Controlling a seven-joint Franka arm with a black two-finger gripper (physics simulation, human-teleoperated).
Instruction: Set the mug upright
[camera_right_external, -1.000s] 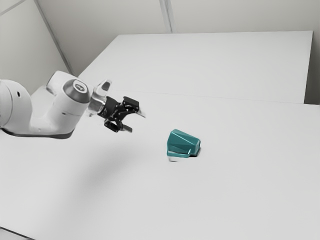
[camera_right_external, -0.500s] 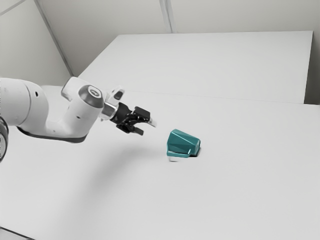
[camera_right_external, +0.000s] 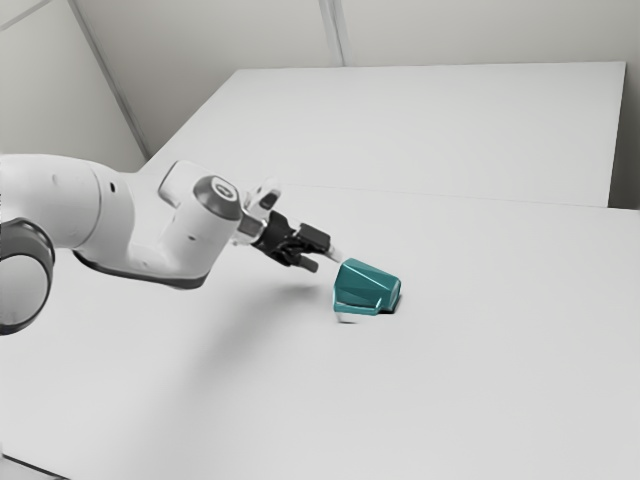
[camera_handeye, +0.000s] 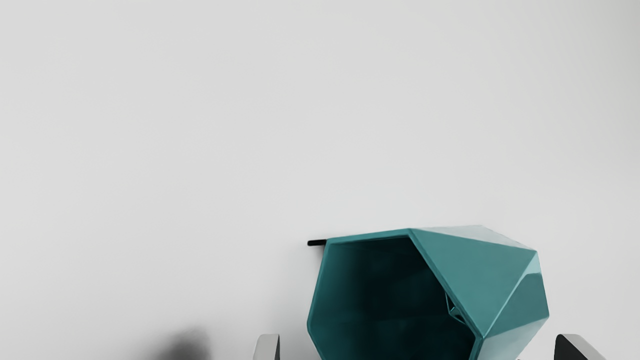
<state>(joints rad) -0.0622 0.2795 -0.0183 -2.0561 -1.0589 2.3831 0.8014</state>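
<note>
- the mug (camera_right_external: 366, 286) lies on its side on the table (camera_right_external: 450, 400), not upright
- its open mouth faces the gripper (camera_right_external: 327, 261), which is just beside it
- the claw is wide, its two fingertips well apart with the mug's rim showing between them in the wrist view

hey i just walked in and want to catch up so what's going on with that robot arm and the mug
A robot arm is reaching out with its claw open, close to a teal mug that lies on its side on the white table. The mug's open mouth faces the claw. The claw hasn't gripped it, and the mug isn't upright yet. The arm looks to be lining up to grasp it.
</note>
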